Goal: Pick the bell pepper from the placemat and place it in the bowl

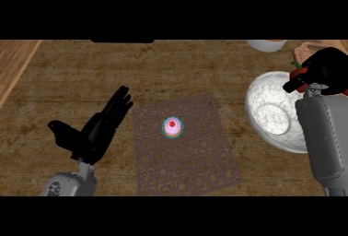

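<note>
Head view: bell pepper [297,73] gripped in right hand's [326,69] fingers [296,85].

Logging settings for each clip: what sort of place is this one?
Probably a kitchen or dining counter: a wooden top with a woven placemat and a white bowl, and the right hand holding a red pepper over the bowl.

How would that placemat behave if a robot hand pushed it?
The placemat lies flat and thin with an open lattice weave, so it probably flexes and bunches rather than sliding rigidly. The small cupcake on it would likely ride along or tip.
</note>
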